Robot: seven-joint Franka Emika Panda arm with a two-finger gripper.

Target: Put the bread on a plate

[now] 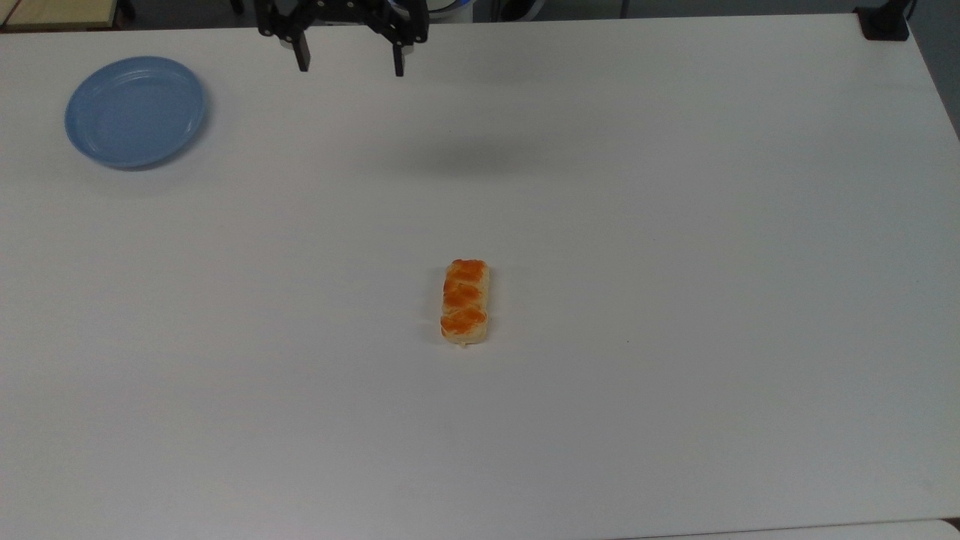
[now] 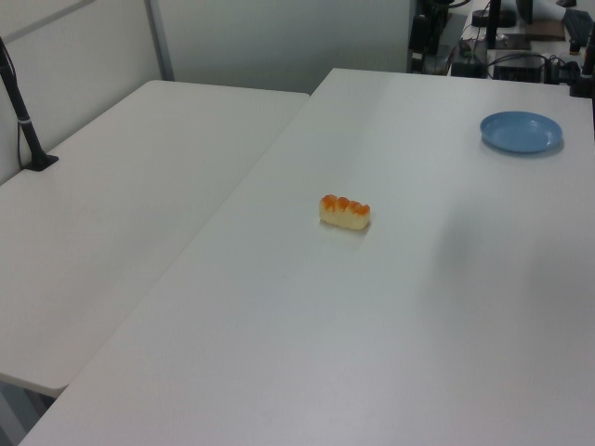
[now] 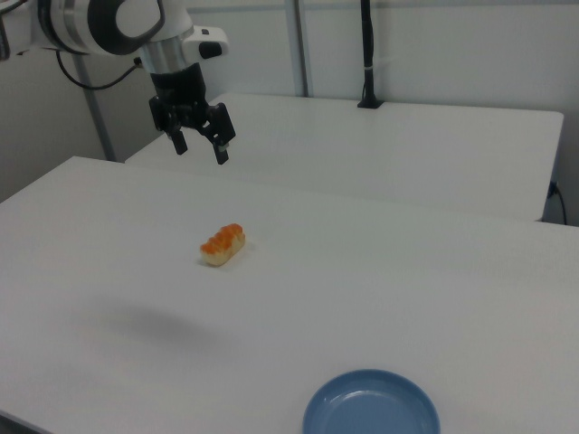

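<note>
Bread untouched, plate empty as the arm hangs high over the table.
The gripper [image 1: 350, 64], fingers wide apart and holding nothing, is well above and apart from the bread [image 1: 466, 301] lying mid-table [image 1: 675, 225]; the plate [image 1: 136, 111] sits off to the fingers' side, near the table's edge.

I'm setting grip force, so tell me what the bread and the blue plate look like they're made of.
The bread: pale-yellow body with glossy orange-brown patches; the even shine suggests a plastic or foam replica, though real glazed bread can't be ruled out. The plate: smooth, plain light-blue with soft sheen and a molded rim, likely plastic, possibly glazed ceramic.
</note>
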